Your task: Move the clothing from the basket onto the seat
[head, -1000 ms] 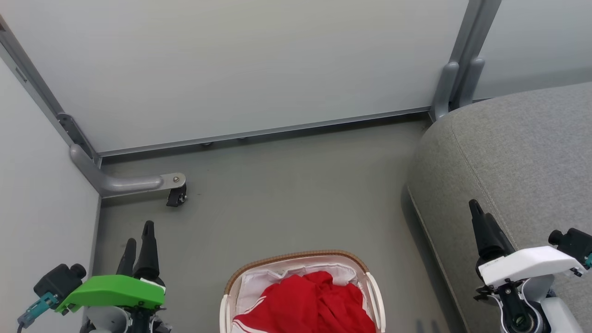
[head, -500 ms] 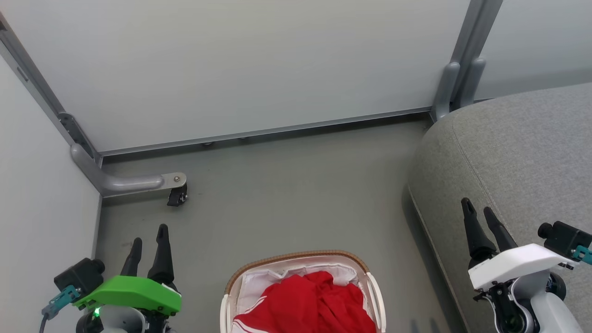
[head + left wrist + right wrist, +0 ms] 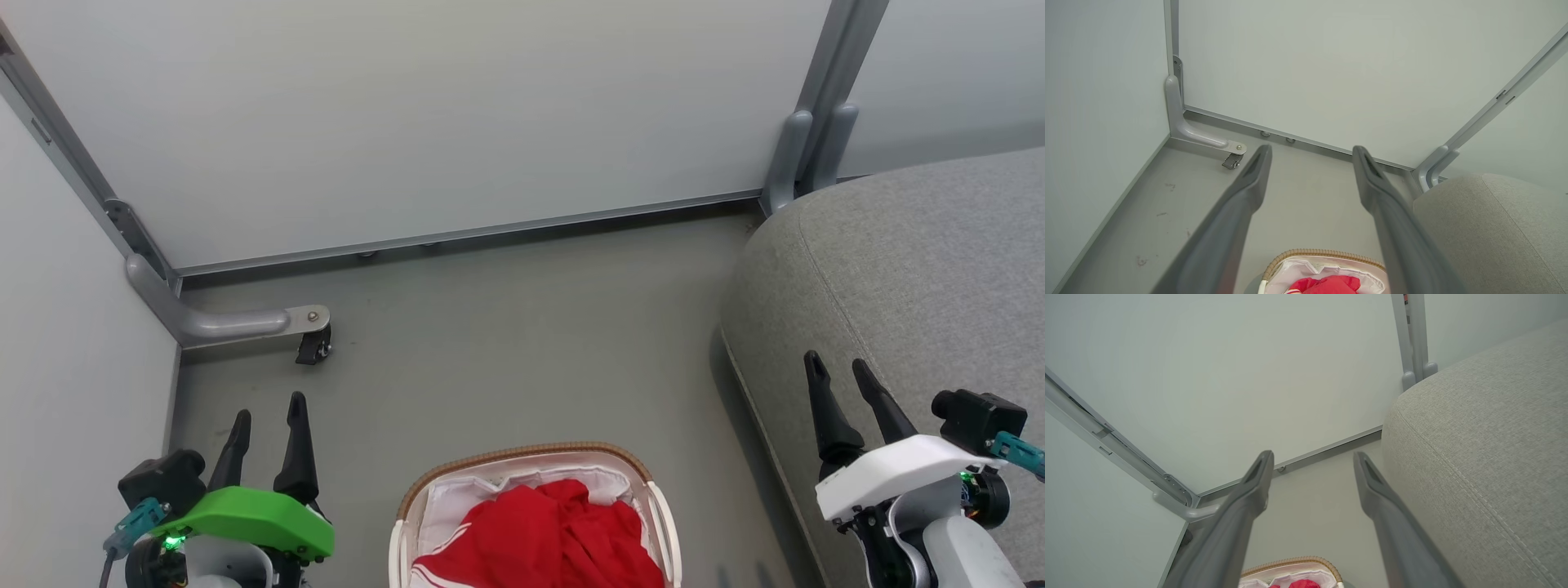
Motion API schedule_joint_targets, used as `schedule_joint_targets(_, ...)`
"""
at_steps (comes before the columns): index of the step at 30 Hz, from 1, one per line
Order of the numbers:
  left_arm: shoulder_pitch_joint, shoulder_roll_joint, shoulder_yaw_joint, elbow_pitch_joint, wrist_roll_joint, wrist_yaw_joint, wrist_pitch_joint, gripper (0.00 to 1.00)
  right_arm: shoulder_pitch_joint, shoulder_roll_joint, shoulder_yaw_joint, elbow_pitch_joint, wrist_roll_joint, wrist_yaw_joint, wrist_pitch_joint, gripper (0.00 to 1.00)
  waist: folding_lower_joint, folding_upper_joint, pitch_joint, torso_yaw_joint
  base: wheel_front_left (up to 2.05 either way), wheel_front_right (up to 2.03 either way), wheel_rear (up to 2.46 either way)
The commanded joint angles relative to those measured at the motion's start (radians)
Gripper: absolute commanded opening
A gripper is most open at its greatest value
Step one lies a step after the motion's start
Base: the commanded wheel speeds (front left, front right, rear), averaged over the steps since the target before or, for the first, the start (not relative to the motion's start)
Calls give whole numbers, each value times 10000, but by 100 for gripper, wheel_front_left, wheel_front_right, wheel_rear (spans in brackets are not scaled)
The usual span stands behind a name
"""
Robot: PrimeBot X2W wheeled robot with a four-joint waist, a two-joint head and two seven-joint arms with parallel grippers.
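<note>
Both tools are seen released and empty: the left tool [image 3: 269,407] is held at the lower left of the head view, behind its green cover [image 3: 245,514], with its two dark fingers spread apart and pointed up over the grey floor [image 3: 506,327], and nothing is caught between them. The right tool [image 3: 835,361] is held at the lower right, behind its white cover [image 3: 890,474], with its fingers likewise parted and seen against the front edge of the seat [image 3: 922,269]; whether the fabric is touched cannot be told. The clothing [image 3: 539,535] is found as a crumpled red heap with a white stripe at its lower left, lying inside the basket [image 3: 522,452] on the white liner [image 3: 457,494]. The basket is placed on the floor at the bottom centre of the head view, between the two tools and apart from both, and it is cut off by the lower edge. The seat is set to the right of the basket, with a strip of floor between them, and a stitched seam is seen along its rounded edge. A pale wall panel [image 3: 408,106] is seen beyond the floor, and a grey metal bracket [image 3: 237,322] with a small black caster is seen at its foot on the left. In each wrist view the basket's woven rim and a scrap of red are seen low between the spread fingers
</note>
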Motion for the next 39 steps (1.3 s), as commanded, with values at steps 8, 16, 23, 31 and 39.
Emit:
schedule_joint_targets(8, -2, 120, -15, -362, 1007, 108, -277, 100, -82, -13, -161, -456, -1145, 4, -290, 100, 0, 0, 2, -7, 0, 0, 0)
schedule_joint_targets(16, 63, 46, 111, -401, 1726, 118, -463, 100, -16, 12, -153, -298, -1898, 5, -479, 100, 0, 0, -35, 1, 0, 0, 0)
schedule_joint_targets(23, 219, -60, 178, -109, 2295, -31, -634, 100, 32, 11, -127, 175, -2532, 4, -642, 100, 0, 0, -77, -14, 0, 0, 0)
schedule_joint_targets(31, 337, -199, 174, 10, 2932, -163, -804, 100, -72, -21, -83, 551, -3170, 5, -821, 100, 0, 0, -100, -49, 0, 0, 0)
schedule_joint_targets(39, 487, -287, 187, 333, 3435, -279, -955, 100, -80, 4, -98, 956, -3828, 5, -978, 100, -1, 0, -116, -82, 0, 0, 0)
